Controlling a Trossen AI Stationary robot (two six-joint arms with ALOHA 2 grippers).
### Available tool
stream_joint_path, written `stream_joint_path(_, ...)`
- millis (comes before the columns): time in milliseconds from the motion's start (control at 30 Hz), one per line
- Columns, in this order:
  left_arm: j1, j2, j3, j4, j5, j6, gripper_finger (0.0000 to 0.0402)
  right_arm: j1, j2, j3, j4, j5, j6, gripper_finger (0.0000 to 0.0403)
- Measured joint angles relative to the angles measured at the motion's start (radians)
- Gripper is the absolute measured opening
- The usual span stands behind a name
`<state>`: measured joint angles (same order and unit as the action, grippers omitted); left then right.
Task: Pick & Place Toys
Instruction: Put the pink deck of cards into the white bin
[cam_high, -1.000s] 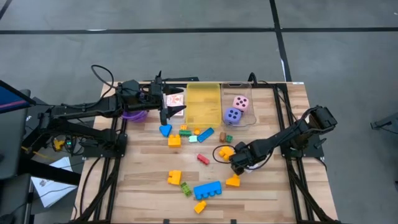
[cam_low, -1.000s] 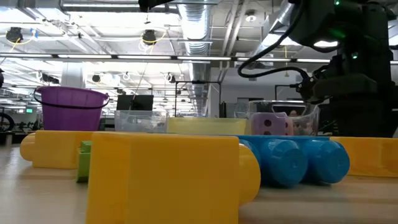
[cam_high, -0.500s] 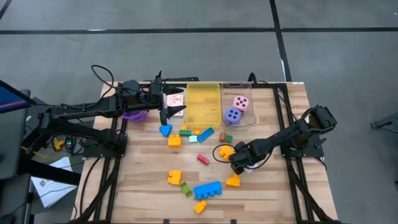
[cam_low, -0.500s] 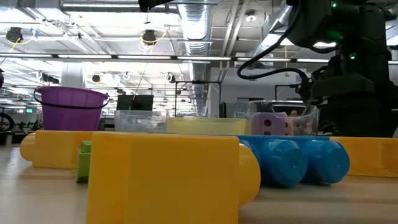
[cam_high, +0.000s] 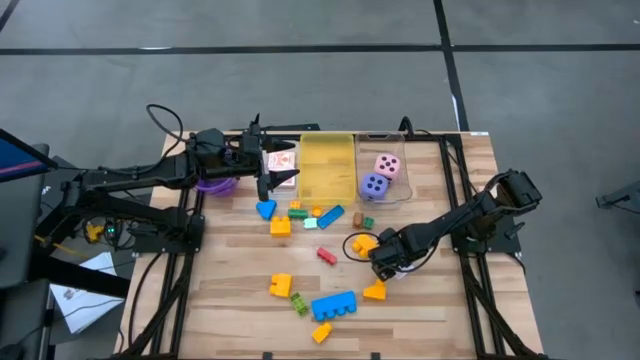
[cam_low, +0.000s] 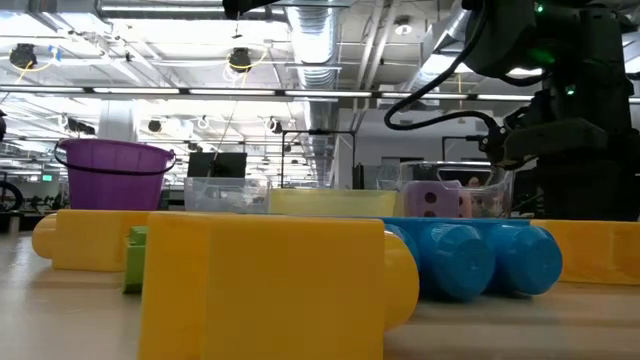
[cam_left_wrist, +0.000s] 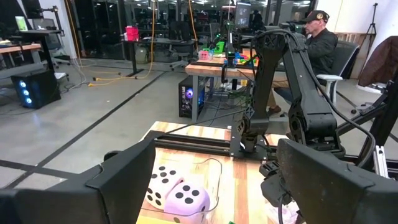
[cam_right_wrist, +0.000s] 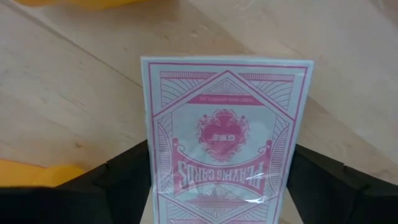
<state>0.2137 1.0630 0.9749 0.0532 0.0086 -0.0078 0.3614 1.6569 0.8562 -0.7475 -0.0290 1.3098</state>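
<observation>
Toys (cam_high: 335, 305) lie scattered on the table (cam_high: 430, 310); left gripper (cam_high: 268, 172) waits apart by the bins. Right gripper (cam_high: 383, 265), mid-table, has just narrowed onto the playing cards (cam_right_wrist: 227, 143), clamping both sides; lifting looks next

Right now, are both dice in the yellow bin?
No. The pink die and purple die sit in the clear bin, beside the yellow bin.

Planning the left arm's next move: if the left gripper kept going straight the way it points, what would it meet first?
Probably the two foam dice, which lie ahead between the left gripper's open jaws. Depth and height are unclear, so it might pass over them toward the right arm.
</observation>
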Motion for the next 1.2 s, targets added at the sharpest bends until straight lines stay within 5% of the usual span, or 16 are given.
stream_joint_path(367, 0.000, 0.000, 0.000, -0.021, 0.000, -0.049, 0.0332, -0.027, -0.094, 0.070, -0.056, 0.014, -0.122, 0.0314)
stream_joint_path(767, -0.006, 0.029, -0.002, -0.088, 0.001, -0.678, 0.0332, -0.153, -0.179, 0.351, -0.130, 0.197, -0.542, 0.0323)
stream_joint_path(1200, -0.056, 0.185, -0.001, -0.083, 0.006, -1.076, 0.0332, -0.305, -0.087, 0.645, -0.251, 0.296, -0.929, 0.0320)
